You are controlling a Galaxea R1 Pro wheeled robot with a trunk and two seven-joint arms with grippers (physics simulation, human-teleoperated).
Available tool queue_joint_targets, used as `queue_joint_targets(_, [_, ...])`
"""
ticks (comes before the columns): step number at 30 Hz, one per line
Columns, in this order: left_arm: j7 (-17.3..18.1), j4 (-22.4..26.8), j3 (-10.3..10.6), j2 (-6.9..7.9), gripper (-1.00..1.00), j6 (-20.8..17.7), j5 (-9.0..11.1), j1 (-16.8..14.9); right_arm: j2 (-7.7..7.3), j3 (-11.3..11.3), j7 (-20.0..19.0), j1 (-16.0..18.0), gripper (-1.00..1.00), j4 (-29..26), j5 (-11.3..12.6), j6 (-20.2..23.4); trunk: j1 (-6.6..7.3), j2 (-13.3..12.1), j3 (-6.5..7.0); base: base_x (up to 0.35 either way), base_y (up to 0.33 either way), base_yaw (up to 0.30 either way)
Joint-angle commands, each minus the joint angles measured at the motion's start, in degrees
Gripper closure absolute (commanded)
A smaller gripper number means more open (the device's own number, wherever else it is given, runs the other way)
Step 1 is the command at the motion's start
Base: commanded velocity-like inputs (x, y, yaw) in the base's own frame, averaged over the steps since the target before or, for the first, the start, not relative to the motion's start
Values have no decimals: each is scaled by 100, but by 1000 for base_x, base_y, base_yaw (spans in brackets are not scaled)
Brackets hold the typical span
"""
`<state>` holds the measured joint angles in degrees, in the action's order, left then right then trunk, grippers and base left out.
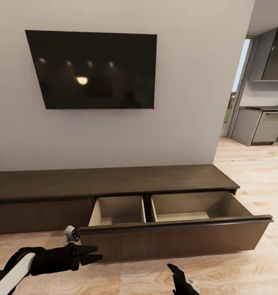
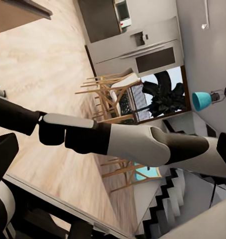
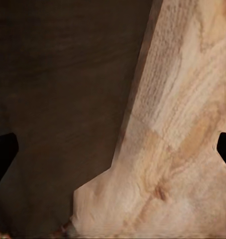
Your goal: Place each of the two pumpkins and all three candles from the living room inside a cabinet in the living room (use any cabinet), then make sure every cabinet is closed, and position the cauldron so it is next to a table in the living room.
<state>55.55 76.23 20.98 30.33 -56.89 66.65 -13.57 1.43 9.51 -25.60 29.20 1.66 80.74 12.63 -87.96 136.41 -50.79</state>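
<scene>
Cabinet [image 1: 114,182] drawer [image 1: 175,233] gapes empty at lower centre, ready for loading. Left gripper [image 1: 93,254] looks wide open and empty; right gripper [image 1: 177,274] spreads wide, empty.

Living room wall and beyond

A dark television [image 1: 96,69] hung at twelve o'clock; grey kitchen units [image 1: 263,125] stood at two o'clock over pale wood flooring [image 1: 253,172].
</scene>
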Motion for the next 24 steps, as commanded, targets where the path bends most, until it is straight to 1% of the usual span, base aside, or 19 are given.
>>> queue_joint_targets(1, [10,-2,11,3,-100,-18,16,-6,5,44,-27,7,-100,21,-8,0,24,-39,13,0,0,0])
queue_joint_targets(4, [9,-2,11,0,-100,-17,15,-6,12,37,-25,7,-100,24,-77,-28,90,-159,67,0,0,0])
queue_joint_targets(13, [9,-2,11,7,-100,-16,15,-6,15,25,-58,7,-100,27,-115,-70,287,-520,228,0,0,0])
queue_joint_targets(21, [9,-11,11,3,-100,-15,15,-6,29,18,-34,2,-100,119,-84,-62,463,-841,372,0,0,0])
queue_joint_targets(24, [9,-11,11,7,-100,-15,15,-6,25,17,-53,-86,-100,112,-85,-63,529,-961,426,0,0,0])
